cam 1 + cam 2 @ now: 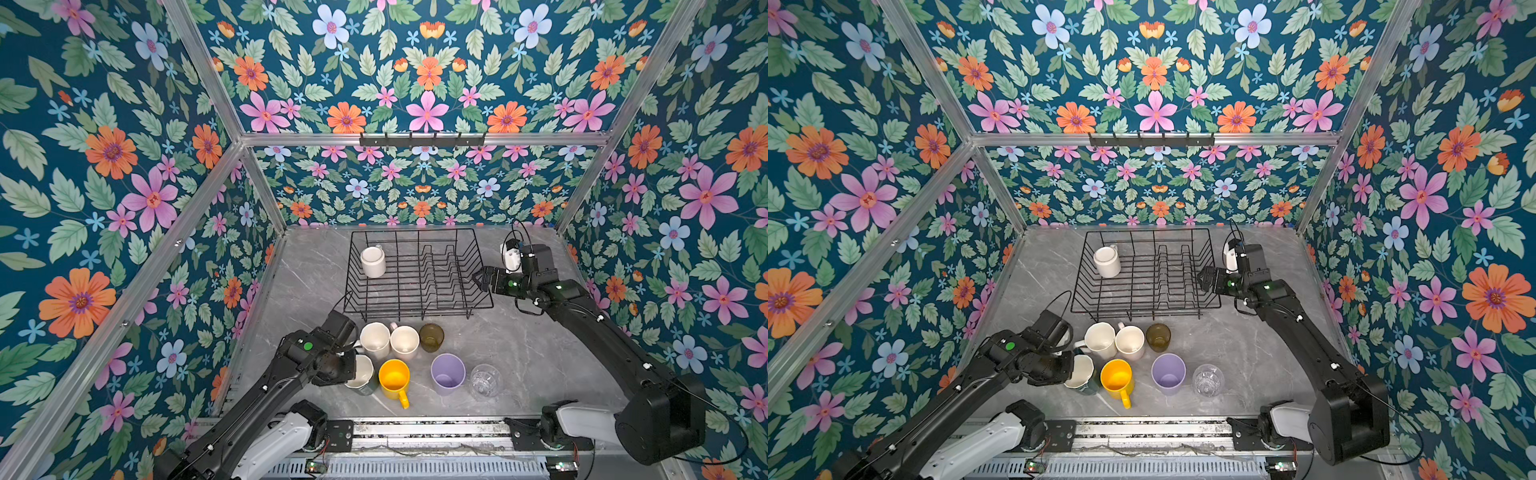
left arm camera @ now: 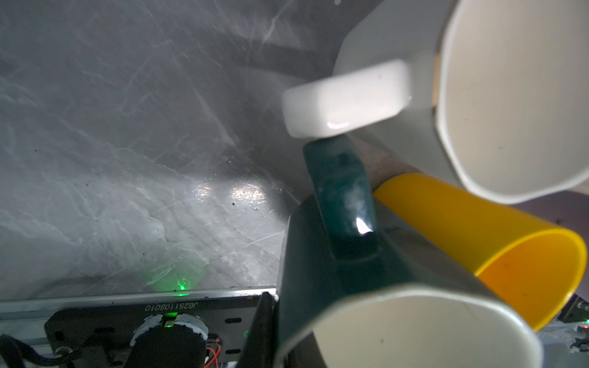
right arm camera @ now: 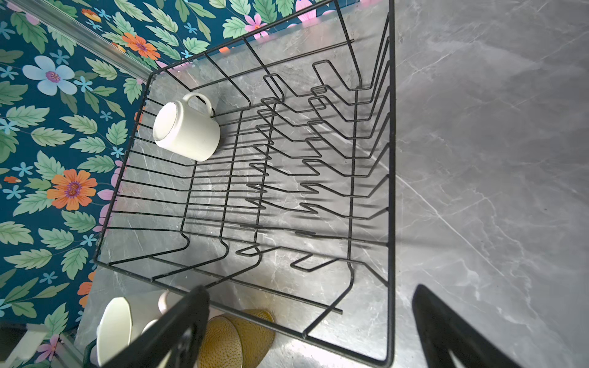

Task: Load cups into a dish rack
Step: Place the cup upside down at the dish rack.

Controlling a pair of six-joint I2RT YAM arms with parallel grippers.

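Grey marble tabletop [image 1: 519,345]: left gripper [image 1: 353,368] pinches dark green ceramic mug [image 2: 318,274] by its rim, right gripper [image 1: 481,280] gapes; a slip could strike adjacent yellow mug [image 1: 394,380].

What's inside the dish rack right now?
One white mug, base showing, near a far corner of the dish rack; otherwise only its wire dividers. The mug's mouth faces away, so its inside is hidden.
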